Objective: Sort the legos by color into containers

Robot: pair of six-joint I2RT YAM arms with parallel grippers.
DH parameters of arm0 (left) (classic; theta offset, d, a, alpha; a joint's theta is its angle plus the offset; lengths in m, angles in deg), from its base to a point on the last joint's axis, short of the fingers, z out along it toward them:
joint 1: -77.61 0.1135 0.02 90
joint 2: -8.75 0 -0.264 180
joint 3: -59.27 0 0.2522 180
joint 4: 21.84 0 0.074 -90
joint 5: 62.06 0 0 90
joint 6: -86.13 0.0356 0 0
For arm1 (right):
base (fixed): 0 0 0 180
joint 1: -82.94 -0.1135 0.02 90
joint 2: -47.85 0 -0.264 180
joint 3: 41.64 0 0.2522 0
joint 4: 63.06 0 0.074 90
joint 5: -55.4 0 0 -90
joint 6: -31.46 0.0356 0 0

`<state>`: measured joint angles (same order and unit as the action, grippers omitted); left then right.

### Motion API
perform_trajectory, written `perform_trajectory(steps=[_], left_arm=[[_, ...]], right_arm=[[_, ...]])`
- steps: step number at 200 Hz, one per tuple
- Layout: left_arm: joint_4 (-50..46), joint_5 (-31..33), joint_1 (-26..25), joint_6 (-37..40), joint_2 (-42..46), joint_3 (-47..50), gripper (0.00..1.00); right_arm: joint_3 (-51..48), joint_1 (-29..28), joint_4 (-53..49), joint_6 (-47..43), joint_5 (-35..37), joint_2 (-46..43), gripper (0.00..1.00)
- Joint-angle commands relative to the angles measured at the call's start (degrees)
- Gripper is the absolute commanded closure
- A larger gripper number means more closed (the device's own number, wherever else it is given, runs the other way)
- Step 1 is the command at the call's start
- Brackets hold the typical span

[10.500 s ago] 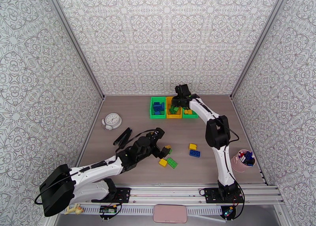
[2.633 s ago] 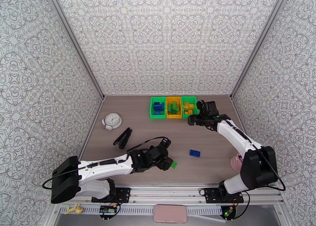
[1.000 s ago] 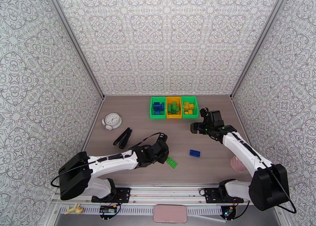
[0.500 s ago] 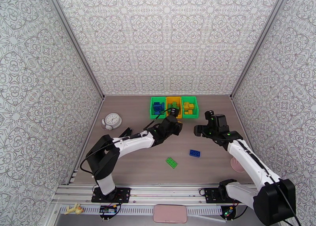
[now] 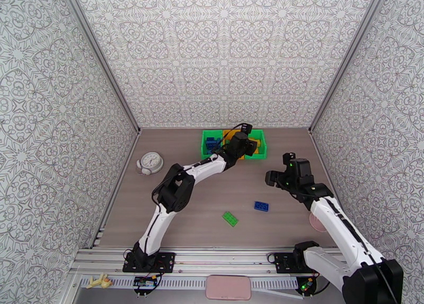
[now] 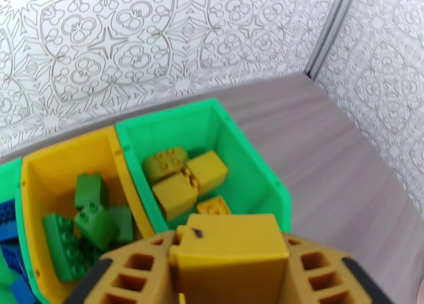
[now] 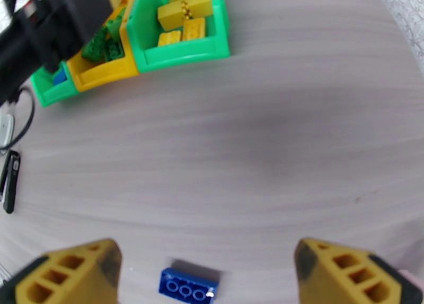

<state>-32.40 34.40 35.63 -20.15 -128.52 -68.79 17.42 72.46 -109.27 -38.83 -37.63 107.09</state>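
Hanging at the bottom of the left wrist view, the yellow brick is pinched across its studded face and underside by the left pincer, just above the near edge of the right-hand green bin, which holds more yellow bricks. It looks light, stiff and slick, so the flat walls, not the studs, would be the better place to grip. The right pincer stands spread over a blue brick on the desk; a green brick lies lower centre in the top view.

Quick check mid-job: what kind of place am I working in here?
Likely a lab robot cell, not a home: patterned wall panels box in a table, with a metal mounting rail along its near edge.
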Motion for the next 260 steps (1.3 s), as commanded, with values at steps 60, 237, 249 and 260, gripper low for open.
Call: perform_trajectory(steps=[60, 237, 249, 260], left_arm=[[-9.26, -3.26, 2.66, 0.12, -13.50, -22.95, 0.54], [-3.01, -13.25, 0.93, 9.34, 41.35, 44.22, 0.00], [-3.46, -14.44, 1.10, 9.39, 45.69, 48.96, 0.00], [-4.35, -15.78, 1.11, 9.90, 49.54, 52.85, 0.00]], right_arm=[[1.25, 0.46, -4.55, -3.11, 1.85, -2.64, 0.10], [-4.03, -0.73, -6.89, 10.51, -0.36, -1.11, 0.04], [-4.53, -2.08, -7.68, 13.06, 1.57, -0.98, 0.04], [-4.95, -3.97, -8.28, 15.61, 3.73, -1.06, 0.04]])
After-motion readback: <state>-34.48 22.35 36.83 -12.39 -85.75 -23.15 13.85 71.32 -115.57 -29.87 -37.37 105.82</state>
